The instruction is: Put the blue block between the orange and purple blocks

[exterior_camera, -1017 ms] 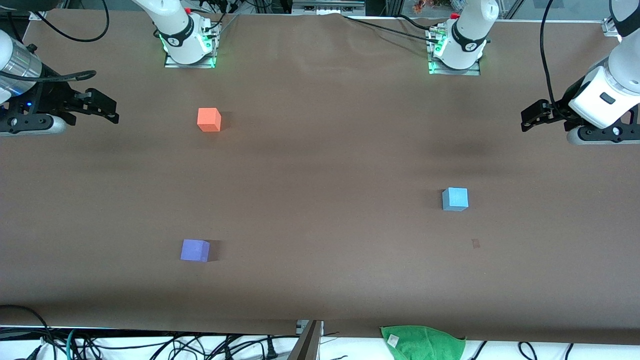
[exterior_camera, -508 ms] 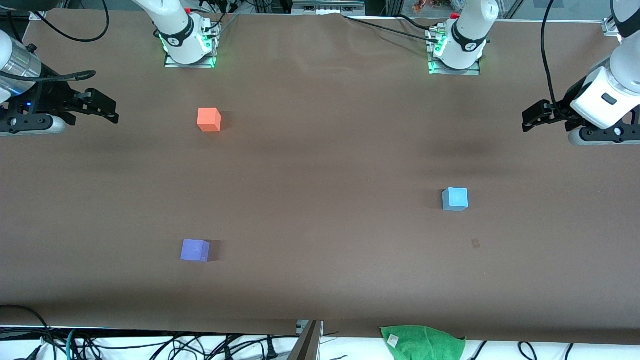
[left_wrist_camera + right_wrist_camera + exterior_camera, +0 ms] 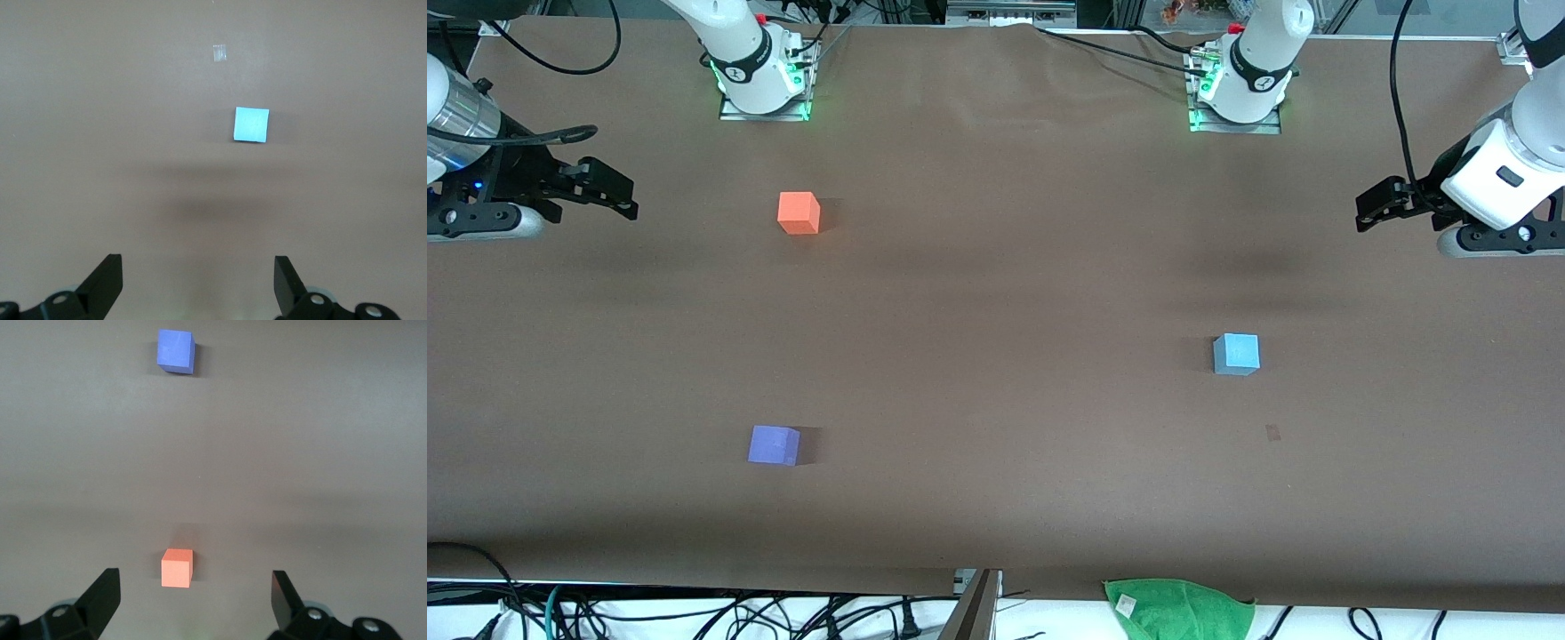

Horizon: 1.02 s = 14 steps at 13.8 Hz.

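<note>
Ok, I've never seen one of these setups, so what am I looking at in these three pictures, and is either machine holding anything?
These are two robot arms bolted along one edge of a brown table. The wide picture comes from a high camera facing them. The other two come from cameras on each arm's wrist, looking down past its own black fingers.

The left gripper hangs over its end of the table, open and empty. The right gripper hangs over the other end, also open and empty.

Three small matte cubes lie well apart. The light sky-blue cube sits toward the left arm's end. The bright orange cube and the violet-purple cube sit toward the right arm's end, the purple one nearer the front camera. A green cloth lies at the table's edge.
</note>
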Motion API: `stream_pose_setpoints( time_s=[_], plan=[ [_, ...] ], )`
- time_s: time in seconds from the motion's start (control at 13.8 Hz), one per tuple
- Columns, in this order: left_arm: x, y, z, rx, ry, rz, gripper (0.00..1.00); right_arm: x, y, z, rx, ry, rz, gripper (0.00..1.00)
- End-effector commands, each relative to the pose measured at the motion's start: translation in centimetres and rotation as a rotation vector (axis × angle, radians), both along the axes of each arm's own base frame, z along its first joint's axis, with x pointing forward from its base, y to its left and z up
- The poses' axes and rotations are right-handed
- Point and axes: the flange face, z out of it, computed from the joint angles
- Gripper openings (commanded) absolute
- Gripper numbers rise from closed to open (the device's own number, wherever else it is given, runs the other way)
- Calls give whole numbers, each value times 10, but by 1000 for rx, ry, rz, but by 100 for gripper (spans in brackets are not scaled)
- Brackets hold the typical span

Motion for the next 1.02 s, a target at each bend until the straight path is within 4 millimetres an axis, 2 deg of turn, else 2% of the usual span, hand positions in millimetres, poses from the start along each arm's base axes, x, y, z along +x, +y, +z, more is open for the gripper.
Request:
stream_pose_setpoints(
  time_s=[0.0,0.36,0.58,0.73,0.94],
  plan=[
    [-3,-1,0,12,20,-23,100,1,-1,5,10,-4,-2,100],
    [-7,-4,-4,10,55,-28,100,1,-1,5,10,-4,-3,100],
    [8,-20,-50,9,148,-57,100,1,-1,5,10,-6,-2,100],
    [25,-33,-82,3,132,-75,100,1,-1,5,10,-6,-2,100],
    [60,-37,-139,-14,73,-86,100,1,-2,5,10,-7,-3,100]
  ],
)
